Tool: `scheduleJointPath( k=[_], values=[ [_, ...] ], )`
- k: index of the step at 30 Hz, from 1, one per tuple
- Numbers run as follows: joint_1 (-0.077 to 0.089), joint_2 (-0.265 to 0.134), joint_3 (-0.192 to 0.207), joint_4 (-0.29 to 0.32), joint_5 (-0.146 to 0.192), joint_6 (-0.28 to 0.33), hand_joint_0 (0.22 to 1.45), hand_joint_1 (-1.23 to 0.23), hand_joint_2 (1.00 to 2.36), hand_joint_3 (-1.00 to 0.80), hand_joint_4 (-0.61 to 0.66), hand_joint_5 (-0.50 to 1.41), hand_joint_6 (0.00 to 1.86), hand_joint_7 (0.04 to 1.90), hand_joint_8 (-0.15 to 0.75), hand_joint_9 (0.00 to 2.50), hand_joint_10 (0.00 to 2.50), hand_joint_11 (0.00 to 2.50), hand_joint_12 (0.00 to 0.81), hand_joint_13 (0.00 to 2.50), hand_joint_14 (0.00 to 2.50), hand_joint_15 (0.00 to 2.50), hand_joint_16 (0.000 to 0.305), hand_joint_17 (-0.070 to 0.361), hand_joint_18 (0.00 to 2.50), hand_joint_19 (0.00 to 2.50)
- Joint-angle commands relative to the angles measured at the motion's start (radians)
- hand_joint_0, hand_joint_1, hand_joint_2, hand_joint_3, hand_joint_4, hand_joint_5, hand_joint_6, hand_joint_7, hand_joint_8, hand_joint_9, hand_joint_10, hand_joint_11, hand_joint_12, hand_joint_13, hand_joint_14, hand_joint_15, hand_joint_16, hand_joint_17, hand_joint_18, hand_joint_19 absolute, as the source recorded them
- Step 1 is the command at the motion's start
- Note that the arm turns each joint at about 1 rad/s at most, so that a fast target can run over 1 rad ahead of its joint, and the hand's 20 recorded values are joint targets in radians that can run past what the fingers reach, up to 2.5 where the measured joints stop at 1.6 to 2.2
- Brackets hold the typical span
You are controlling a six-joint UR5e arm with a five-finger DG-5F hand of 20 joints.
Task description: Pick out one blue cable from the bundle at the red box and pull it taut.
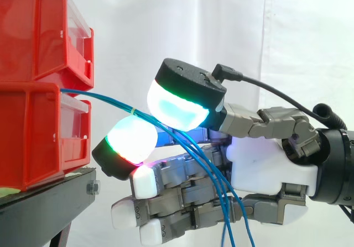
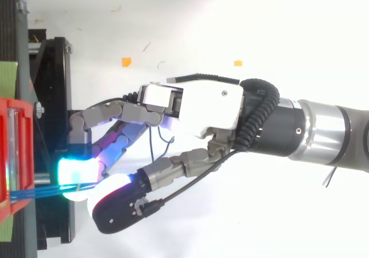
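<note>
Just beside the red box (image 1: pixel 33 136), the blue cables (image 1: pixel 105 100) are pinched btwn thumb and finger pads (image 1: pixel 130 139) of the robot hand (image 1: pixel 271 164), prob so one can be singled out. Several strands seem caught tho, and slack is seen past the palm.

We log red bins (image 1: pixel 33 87) | blue cables (image 1: pixel 105 99) with a pale yellow tie (image 1: pixel 133 111) | hand (image 1: pixel 271 167) white at the palm, grey along the fingers | pads (image 1: pixel 177 110) black-backed, one glowing cyan edged green, one white rimmed green and red | black stand (image 1: pixel 50 194) | white curtain (image 1: pixel 193 26)
</note>
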Motion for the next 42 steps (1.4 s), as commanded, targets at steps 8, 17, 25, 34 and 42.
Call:
scheduleJointPath(
  k=[8, 17, 25, 34, 42],
  values=[
    [-0.001, 0.0, 0.0, -0.006, -0.001, 0.0, 0.59, -0.56, 1.01, -0.4, 0.05, -0.06, 0.63, 1.18, 0.255, 1.0, 0.02, 0.52, 0.293, 0.79, 0.02, 0.37, 0.046, 0.104, 0.61, 0.53],
    [-0.003, 0.0, 0.002, -0.011, -0.004, 0.0, 0.58, -0.6, 1.01, -0.17, 0.07, -0.09, 0.82, 0.89, 0.302, 1.04, 0.02, 0.56, 0.343, 0.84, 0.01, 0.38, 0.057, 0.127, 0.73, 0.51],
    [-0.012, 0.0, 0.051, -0.097, -0.024, 0.018, 0.58, -0.64, 1.01, -0.14, 0.09, -0.1, 0.86, 0.83, 0.313, 1.02, 0.02, 0.59, 0.351, 0.85, 0.01, 0.39, 0.059, 0.132, 0.75, 0.5],
    [-0.018, 0.002, 0.084, -0.206, -0.041, 0.061, 0.58, -0.68, 1.01, -0.12, 0.08, -0.12, 0.89, 0.8, 0.32, 1.01, 0.02, 0.63, 0.354, 0.84, 0.01, 0.4, 0.059, 0.133, 0.75, 0.5],
    [-0.02, 0.002, 0.09, -0.206, -0.053, 0.089, 0.58, -0.69, 1.01, -0.12, 0.07, -0.12, 0.9, 0.78, 0.315, 1.0, 0.02, 0.66, 0.348, 0.84, 0.02, 0.4, 0.059, 0.133, 0.75, 0.5]
  ],
)
